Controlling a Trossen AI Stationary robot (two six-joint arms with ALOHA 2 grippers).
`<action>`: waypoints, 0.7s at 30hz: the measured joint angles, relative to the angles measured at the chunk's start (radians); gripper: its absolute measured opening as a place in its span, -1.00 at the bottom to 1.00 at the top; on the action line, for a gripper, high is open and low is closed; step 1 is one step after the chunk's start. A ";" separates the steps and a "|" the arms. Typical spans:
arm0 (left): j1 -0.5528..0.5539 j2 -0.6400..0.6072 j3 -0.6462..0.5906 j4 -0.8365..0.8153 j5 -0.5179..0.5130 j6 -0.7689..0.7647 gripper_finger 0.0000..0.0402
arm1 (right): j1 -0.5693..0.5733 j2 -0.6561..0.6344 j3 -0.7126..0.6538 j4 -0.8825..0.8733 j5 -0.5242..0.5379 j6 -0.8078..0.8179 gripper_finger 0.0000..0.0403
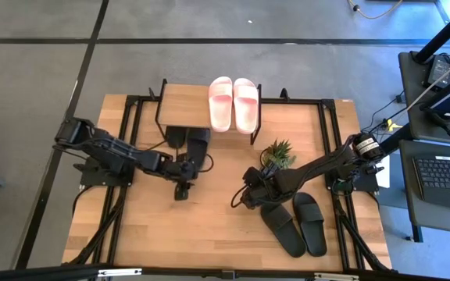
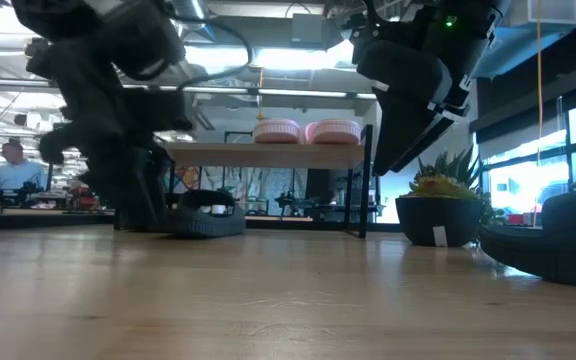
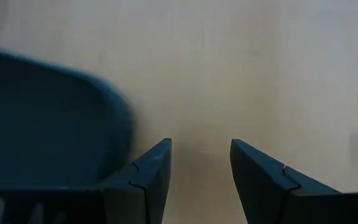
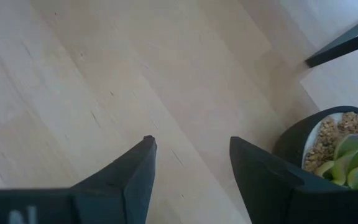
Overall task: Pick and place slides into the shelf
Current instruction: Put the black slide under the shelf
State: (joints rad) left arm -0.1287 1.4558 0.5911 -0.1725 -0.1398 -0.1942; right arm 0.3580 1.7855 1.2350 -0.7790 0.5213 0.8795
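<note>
Left end effector (image 1: 181,190) spread, empty, centre frame beside black slides (image 1: 198,140) tucked under shelf (image 1: 184,105). Right end effector (image 1: 244,199) spread, empty, near 2 black slides (image 1: 297,222), likely next.

table (image 1: 170,226): black slides (image 1: 297,222), potted plant (image 1: 278,155), shelf (image 1: 184,105) | shelf top: pink slides (image 1: 233,103)

A small green spiky plant in a dark round pot (image 1: 276,155) stands on the light wooden tabletop (image 1: 209,226); a seated person (image 2: 8,170) shows far behind it.
</note>
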 joint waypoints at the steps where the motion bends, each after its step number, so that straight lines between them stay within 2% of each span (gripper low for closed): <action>1: 0.012 0.005 0.000 0.001 -0.013 -0.013 -0.22 | 0.000 0.000 0.000 0.000 0.000 0.000 0.02; 15: 0.234 0.010 0.000 0.060 -0.037 -0.040 -0.22 | 0.000 0.000 0.000 0.001 0.001 0.001 0.02; 21: 0.303 0.010 0.000 0.079 -0.010 -0.034 -0.22 | 0.000 0.000 0.000 0.000 0.001 0.006 0.02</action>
State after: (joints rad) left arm 0.1741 1.4662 0.5908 -0.0933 -0.1500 -0.2284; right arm 0.3576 1.7855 1.2350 -0.7788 0.5221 0.8855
